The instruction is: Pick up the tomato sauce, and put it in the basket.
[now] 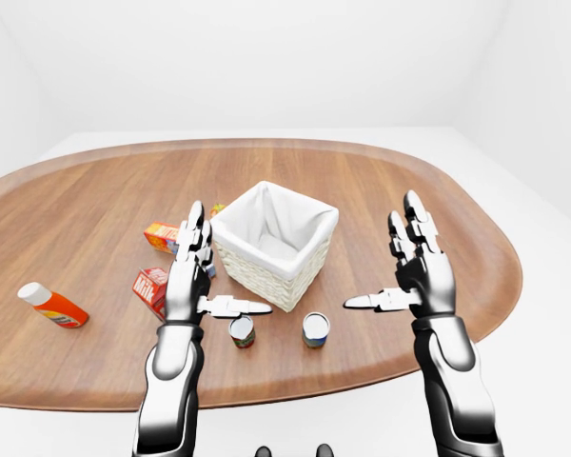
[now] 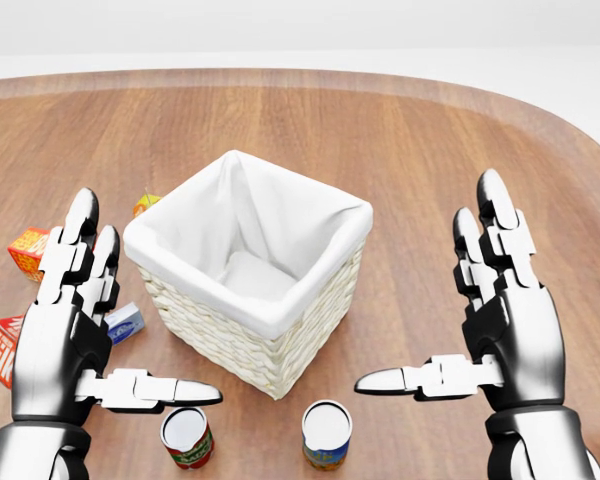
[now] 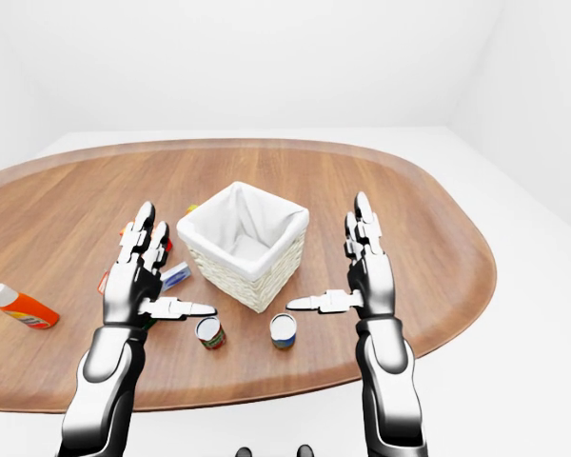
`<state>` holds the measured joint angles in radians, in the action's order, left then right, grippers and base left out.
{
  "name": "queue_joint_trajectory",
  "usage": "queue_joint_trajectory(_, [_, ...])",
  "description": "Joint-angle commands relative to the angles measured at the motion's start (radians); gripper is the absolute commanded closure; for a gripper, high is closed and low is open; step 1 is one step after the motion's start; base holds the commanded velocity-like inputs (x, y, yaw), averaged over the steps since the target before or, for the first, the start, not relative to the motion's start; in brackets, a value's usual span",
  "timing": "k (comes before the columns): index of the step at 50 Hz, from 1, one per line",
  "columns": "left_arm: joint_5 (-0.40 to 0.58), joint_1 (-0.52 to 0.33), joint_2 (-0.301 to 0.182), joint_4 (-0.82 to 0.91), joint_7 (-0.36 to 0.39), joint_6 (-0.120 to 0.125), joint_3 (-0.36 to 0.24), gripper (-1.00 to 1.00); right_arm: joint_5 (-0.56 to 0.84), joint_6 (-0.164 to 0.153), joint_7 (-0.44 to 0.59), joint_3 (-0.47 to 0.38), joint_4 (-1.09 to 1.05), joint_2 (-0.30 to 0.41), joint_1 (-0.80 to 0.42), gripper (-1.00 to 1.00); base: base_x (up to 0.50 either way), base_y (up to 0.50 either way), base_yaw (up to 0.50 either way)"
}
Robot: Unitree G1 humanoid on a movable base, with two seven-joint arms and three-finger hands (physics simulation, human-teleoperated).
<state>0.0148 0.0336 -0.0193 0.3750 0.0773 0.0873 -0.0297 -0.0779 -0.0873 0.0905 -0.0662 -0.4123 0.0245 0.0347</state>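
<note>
Since nothing is gripped yet, here's the layout, biggest first. Desk (image 1: 95, 205): oval wood top, fills most of each view. Basket (image 2: 248, 285): white-lined wicker, centre of head view, standing upright, mouth up, nothing visible inside. Left robot hand (image 2: 75, 320) lower left, right robot hand (image 2: 500, 315) lower right; both spread wide, fingers up, thumbs pointing inward, holding nothing.

Two small cans at bottom centre of head view, just below the basket, apart from each other. Red-and-green can (image 2: 187, 437) sits just under the left thumb; I take it as the tomato sauce, label too small to read. Blue-and-yellow can (image 2: 326, 434) to its right.

Handling, my guess: rigid metal cylinder, dense for its size, smooth label so slippery; not fragile. Grip around the side wall at mid-height, thumb opposite fingers, not by the lid rim.

Other clutter: orange bottle (image 1: 52, 305) far left in left-eye view, milk carton (image 1: 150, 290), small boxes by the left robot hand.
</note>
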Motion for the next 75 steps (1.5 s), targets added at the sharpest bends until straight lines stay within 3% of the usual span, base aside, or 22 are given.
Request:
queue_joint_trajectory(1, [0.0,0.0,0.0,-0.004,0.001,0.0,0.0,-1.0,0.01,0.0,-0.005,0.002,0.013,-0.001,0.001,-1.0,0.0,0.0,0.0])
queue_joint_trajectory(55, [0.037,0.004,-0.003,0.008,0.004,0.0,0.004,-1.0,0.005,0.0,-0.002,0.001,0.021,0.0,-0.003,-1.0,0.03,0.0,0.0])
queue_joint_trajectory(75, [0.164,0.005,-0.012,0.012,-0.006,0.0,-0.002,-1.0,0.011,0.0,-0.003,0.003,0.011,-0.001,0.003,-1.0,0.0,0.0,0.0])
